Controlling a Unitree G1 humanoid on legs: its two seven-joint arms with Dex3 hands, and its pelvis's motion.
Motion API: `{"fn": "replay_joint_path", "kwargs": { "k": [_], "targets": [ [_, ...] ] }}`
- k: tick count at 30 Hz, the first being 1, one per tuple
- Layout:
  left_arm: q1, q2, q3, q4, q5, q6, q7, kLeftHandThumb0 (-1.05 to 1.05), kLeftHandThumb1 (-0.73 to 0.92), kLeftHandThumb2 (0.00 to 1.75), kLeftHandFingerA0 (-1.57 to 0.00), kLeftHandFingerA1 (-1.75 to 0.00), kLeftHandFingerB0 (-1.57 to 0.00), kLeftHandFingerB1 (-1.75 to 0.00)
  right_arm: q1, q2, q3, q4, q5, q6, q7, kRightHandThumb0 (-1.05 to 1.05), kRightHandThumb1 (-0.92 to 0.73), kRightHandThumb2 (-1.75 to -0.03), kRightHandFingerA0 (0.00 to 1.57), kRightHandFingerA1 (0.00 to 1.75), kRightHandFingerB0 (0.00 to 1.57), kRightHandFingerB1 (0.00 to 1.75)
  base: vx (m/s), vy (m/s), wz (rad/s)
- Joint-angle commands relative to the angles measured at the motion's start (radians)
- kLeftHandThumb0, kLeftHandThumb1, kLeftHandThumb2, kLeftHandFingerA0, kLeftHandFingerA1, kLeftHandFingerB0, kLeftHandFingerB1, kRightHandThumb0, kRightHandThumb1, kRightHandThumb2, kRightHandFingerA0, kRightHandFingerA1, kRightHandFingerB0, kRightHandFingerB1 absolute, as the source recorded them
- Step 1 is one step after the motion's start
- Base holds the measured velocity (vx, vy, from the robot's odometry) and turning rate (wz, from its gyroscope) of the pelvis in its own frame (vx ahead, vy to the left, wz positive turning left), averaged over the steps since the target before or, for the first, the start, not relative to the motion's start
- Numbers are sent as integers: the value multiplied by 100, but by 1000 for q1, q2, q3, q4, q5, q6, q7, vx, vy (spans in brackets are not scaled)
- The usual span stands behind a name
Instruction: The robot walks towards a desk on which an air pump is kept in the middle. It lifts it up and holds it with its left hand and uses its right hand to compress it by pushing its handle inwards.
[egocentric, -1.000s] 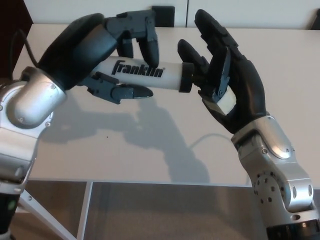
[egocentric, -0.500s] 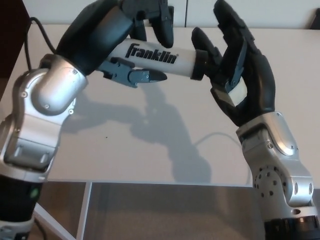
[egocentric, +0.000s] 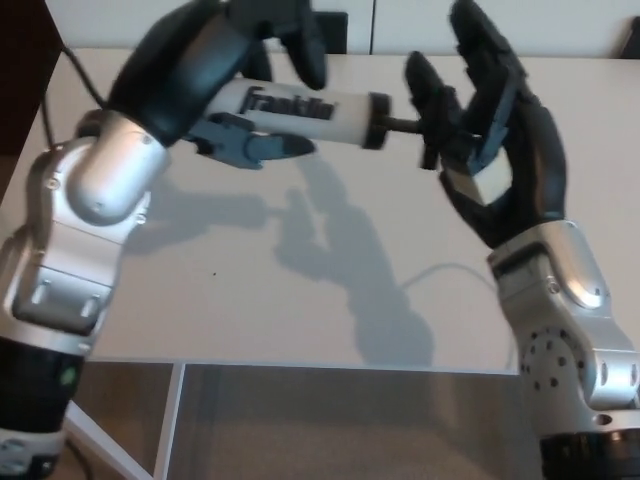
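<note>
Two hands over a pale desk (egocentric: 250, 290): left hand (egocentric: 215, 60) grasps the pump (egocentric: 310, 108), right hand (egocentric: 495, 140) seemingly clasps its handle (egocentric: 432, 125).

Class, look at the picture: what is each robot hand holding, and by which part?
The left hand grips the pump around its white barrel. The right hand is at the handle on the rod's end, fingers partly closed round it.

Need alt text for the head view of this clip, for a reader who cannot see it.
The robot's left hand holds a white Franklin air pump roughly level above a white desk, while its right hand grips the black handle. A thin rod shows between the pump's black end cap and the handle, so the pump is not fully compressed.
</note>
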Motion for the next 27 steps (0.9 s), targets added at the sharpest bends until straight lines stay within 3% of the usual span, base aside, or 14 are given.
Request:
{"fn": "replay_joint_path", "kwargs": {
  "k": [1,10,11,13,14,20,26,27],
  "targets": [
    [-20,72,44,81,15,-16,30,3,67,50,-70,-172,-53,-152,12,-74,-65,27,0,-29,21,-97,-87,-119,0,4,0,3,0,0,0],
    [-36,112,29,201,33,-60,54,2,67,48,-66,-172,-51,-151,20,-114,-131,40,12,-44,25,-95,-85,-118,0,6,0,4,0,0,0],
    [-39,113,23,216,37,-59,55,-2,61,51,-67,-163,-54,-145,21,-121,-139,44,13,-46,30,-95,-86,-118,0,6,0,4,0,0,0],
    [-43,115,16,232,40,-59,56,-2,61,51,-67,-163,-54,-145,21,-126,-145,49,14,-49,34,-95,-86,-118,0,6,0,4,0,0,0],
    [-47,109,6,251,45,-67,63,0,64,47,-63,-172,-48,-153,23,-130,-151,48,17,-50,36,-94,-88,-119,0,6,0,4,0,0,0],
    [-57,56,-87,388,102,-129,122,0,68,48,-61,-175,-41,-159,51,-132,-156,-22,9,-67,28,-95,-82,-116,0,5,0,4,0,0,0],
    [-76,-1,-192,535,161,-191,190,0,65,48,-63,-175,-43,-159,105,-128,-113,-207,-38,-79,-1,-95,-84,-117,0,6,0,4,0,0,0],
    [-83,-14,-211,559,169,-183,187,-3,65,53,-64,-175,-50,-163,114,-128,-105,-241,-46,-85,-3,-94,-84,-117,0,6,0,5,0,0,0]
  ]
}}
